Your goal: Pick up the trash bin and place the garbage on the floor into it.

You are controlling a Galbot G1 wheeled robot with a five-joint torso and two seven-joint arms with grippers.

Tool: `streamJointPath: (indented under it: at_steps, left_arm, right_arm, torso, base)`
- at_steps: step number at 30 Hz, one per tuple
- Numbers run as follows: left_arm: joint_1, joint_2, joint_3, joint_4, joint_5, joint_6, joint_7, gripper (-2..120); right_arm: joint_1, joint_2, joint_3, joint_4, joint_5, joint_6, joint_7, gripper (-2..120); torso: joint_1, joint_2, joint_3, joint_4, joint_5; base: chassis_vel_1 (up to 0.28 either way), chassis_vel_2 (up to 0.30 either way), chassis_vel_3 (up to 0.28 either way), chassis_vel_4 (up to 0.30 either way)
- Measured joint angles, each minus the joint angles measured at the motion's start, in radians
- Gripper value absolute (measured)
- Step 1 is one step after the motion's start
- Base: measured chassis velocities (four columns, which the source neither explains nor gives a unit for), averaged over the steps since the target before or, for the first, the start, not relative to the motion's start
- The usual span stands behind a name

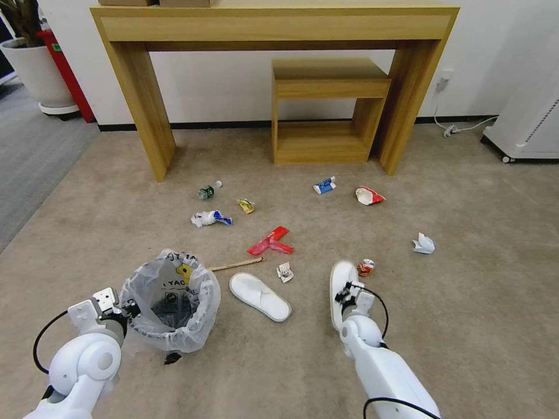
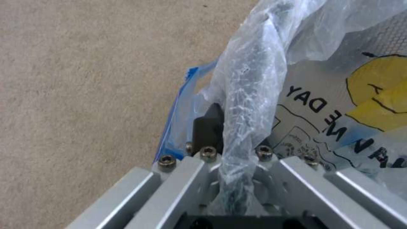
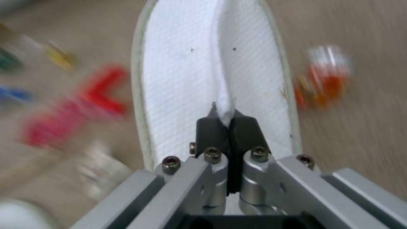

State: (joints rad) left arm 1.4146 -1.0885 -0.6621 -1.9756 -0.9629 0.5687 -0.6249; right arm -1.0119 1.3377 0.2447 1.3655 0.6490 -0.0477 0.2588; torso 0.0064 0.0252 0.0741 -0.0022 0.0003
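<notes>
Litter dots the beige carpet (image 1: 466,302) before a wooden desk (image 1: 273,26) as both arms work. At the head view's 7 o'clock, the left gripper (image 1: 131,308) is clenched on the bag-wrapped rim of the trash bin (image 1: 172,302), whose clear liner bunches over its edge. At 5 o'clock, the right gripper (image 1: 347,294) pinches the raised strap of a white slipper (image 3: 212,63), its dark fingertips (image 3: 210,130) pressed together on the fabric. A second slipper (image 1: 259,295) lies between the two arms. Just beside the gripped slipper, toward 3 o'clock, lies a crushed can (image 1: 365,267); red paper (image 1: 271,241) lies toward 12 o'clock of the second slipper.
</notes>
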Motion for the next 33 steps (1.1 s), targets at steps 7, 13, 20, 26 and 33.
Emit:
streamJointPath:
  at_steps: [7,13,20,26,33]
  left_arm:
    - [-0.006,-0.006,0.013,-0.016,-0.01,0.011,-0.009,0]
    - [-0.003,-0.004,0.015,-0.043,-0.033,0.024,-0.023,0]
    - [0.0,0.01,0.01,-0.079,-0.076,0.043,-0.052,0]
    - [-0.001,0.014,0.012,-0.112,-0.111,0.059,-0.077,0]
    - [0.01,0.008,0.013,-0.159,-0.136,0.069,-0.094,0]
  right_arm:
    - [-0.065,-0.117,-0.03,0.351,0.069,0.069,-0.098,0]
    - [-0.024,-0.29,-0.126,0.61,0.183,0.138,-0.187,0]
    - [0.073,-0.379,-0.239,0.703,0.289,0.226,-0.319,0]
    - [0.195,-0.399,-0.369,0.691,0.373,0.31,-0.435,0]
    - [0.347,-0.35,-0.511,0.645,0.407,0.364,-0.504,0]
  torso:
    - [0.0,0.0,0.0,0.0,-0.0004]
    - [0.0,0.0,0.0,0.0001,-0.0002]
    - [0.0,0.0,0.0,0.0001,-0.0001]
    - [0.0,0.0,0.0,0.0,-0.0001]
    - [0.0,0.0,0.0,0.0002,-0.0003]
  base:
    - [0.0,0.0,0.0,0.0]
    - [0.0,0.0,0.0,0.0]
    - [0.0,0.0,0.0,0.0]
    - [0.0,0.0,0.0,0.0]
    - [0.0,0.0,0.0,0.0]
